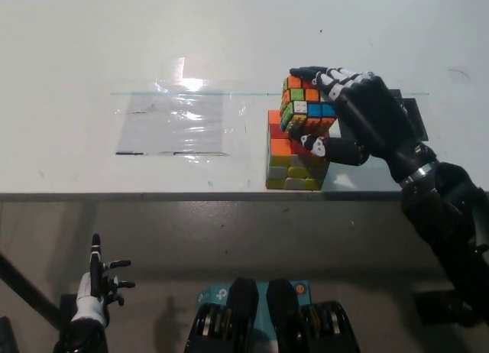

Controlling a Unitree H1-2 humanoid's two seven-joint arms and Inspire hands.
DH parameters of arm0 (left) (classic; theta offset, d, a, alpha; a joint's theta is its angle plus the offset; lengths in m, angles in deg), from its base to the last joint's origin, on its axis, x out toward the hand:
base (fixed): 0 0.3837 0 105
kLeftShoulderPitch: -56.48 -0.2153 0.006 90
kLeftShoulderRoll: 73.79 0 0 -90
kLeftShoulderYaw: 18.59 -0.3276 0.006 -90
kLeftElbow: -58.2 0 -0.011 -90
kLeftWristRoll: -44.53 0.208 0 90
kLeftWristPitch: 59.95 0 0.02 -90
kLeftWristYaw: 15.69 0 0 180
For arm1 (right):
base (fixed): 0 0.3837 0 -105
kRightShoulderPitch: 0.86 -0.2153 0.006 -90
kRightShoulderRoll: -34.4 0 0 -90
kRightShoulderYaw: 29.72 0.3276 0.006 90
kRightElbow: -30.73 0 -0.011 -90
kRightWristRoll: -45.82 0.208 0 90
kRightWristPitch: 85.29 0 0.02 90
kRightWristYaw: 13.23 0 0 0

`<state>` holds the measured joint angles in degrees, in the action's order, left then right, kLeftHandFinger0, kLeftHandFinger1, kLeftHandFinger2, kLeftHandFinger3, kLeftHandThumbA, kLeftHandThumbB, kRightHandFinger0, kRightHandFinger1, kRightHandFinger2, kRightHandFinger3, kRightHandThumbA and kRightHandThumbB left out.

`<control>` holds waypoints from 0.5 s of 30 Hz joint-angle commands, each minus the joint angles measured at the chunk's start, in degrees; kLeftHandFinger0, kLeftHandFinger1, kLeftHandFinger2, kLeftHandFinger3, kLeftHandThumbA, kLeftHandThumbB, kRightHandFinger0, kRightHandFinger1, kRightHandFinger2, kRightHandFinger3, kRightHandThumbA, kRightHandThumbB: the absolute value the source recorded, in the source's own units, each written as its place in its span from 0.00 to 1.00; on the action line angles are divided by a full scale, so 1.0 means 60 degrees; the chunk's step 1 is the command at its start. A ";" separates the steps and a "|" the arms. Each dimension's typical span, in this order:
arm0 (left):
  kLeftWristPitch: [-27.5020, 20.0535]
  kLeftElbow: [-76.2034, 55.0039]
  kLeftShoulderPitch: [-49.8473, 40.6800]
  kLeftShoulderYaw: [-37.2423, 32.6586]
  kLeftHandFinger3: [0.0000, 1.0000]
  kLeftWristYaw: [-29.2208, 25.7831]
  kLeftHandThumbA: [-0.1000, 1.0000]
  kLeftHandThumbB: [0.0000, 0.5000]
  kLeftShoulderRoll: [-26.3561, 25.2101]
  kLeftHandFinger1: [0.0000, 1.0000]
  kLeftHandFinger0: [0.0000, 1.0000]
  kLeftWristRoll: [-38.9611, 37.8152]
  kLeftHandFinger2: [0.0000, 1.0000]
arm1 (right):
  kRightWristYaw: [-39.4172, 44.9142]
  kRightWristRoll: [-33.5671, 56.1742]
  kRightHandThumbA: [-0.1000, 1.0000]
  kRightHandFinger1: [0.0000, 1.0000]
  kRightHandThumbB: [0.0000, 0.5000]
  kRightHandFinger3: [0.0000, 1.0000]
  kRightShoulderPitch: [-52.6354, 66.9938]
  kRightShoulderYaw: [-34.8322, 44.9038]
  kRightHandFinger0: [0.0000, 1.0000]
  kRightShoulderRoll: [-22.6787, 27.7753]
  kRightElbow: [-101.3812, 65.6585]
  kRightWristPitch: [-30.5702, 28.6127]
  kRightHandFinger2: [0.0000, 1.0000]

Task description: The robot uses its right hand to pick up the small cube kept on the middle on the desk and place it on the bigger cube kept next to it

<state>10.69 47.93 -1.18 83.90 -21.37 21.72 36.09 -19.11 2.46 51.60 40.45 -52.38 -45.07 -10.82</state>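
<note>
My black right hand is shut on the small multicoloured cube and holds it just over the right part of the bigger cube. The bigger cube has an orange and red top and yellow and white sides, and it stands near the desk's front edge. The small cube hides much of its top; I cannot tell whether the two touch. My white left hand rests below the desk at the lower left, its fingers apart and holding nothing.
A clear plastic sheet lies flat on the white desk to the left of the cubes. A black mat shows behind my right hand. The desk's front edge runs just below the bigger cube.
</note>
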 commanded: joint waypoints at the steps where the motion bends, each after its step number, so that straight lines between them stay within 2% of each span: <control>1: -0.0249 -0.0087 0.0323 -0.0097 0.01 -0.0102 1.00 1.00 -0.0257 0.33 0.13 0.0049 0.02 | -0.0146 0.0020 0.00 0.26 0.56 0.11 -0.0347 0.0125 0.00 -0.0035 -0.0150 -0.0228 0.57; 2: -0.0238 -0.0086 0.0331 -0.0099 0.00 -0.0088 1.00 1.00 -0.0256 0.34 0.14 0.0047 0.02 | -0.0168 -0.0009 0.00 0.25 0.52 0.11 -0.0335 0.0120 0.00 -0.0030 -0.0127 -0.0233 0.57; 4: -0.0215 -0.0081 0.0357 -0.0054 0.00 -0.0040 1.00 1.00 -0.0233 0.33 0.15 -0.0014 0.02 | -0.0194 -0.0005 0.00 0.23 0.50 0.10 -0.0294 0.0126 0.00 -0.0015 -0.0090 -0.0263 0.53; 6: -0.0183 -0.0103 0.0362 -0.0062 0.00 -0.0078 1.00 1.00 -0.0211 0.31 0.15 -0.0001 0.00 | -0.0162 0.0030 0.00 0.23 0.57 0.09 -0.0271 0.0121 0.00 -0.0042 -0.0035 -0.0240 0.54; 8: -0.0116 -0.0099 0.0395 -0.0061 0.00 -0.0139 1.00 1.00 -0.0189 0.31 0.15 0.0001 0.00 | -0.0035 0.0118 0.00 0.27 0.47 0.12 -0.0222 0.0129 0.00 -0.0092 -0.0056 -0.0134 0.60; 12: -0.0117 -0.0111 0.0419 -0.0068 0.00 -0.0178 1.00 1.00 -0.0212 0.31 0.14 0.0017 0.00 | -0.0013 0.0153 0.00 0.29 0.44 0.13 -0.0255 0.0101 0.00 -0.0136 0.0008 -0.0200 0.60; 13: -0.0220 -0.0091 0.0394 -0.0139 0.01 -0.0128 1.00 1.00 -0.0245 0.31 0.14 0.0089 0.02 | -0.0119 0.0149 0.00 0.31 0.47 0.15 -0.0259 0.0095 0.00 -0.0143 0.0092 -0.0312 0.62; 14: -0.0191 -0.0095 0.0428 -0.0113 0.00 -0.0129 1.00 1.00 -0.0259 0.30 0.12 0.0059 0.02 | -0.0110 0.0224 0.00 0.34 0.41 0.23 -0.0250 0.0136 0.00 -0.0171 0.0073 -0.0293 0.69; 15: -0.0174 -0.0101 0.0440 -0.0117 0.00 -0.0137 1.00 1.00 -0.0263 0.30 0.12 0.0060 0.02 | -0.0135 0.0244 0.00 0.35 0.40 0.31 -0.0234 0.0155 0.00 -0.0175 0.0059 -0.0312 0.71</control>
<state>10.74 47.92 -0.76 83.74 -21.38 21.58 36.17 -19.05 2.49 51.83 40.48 -52.82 -44.13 -10.87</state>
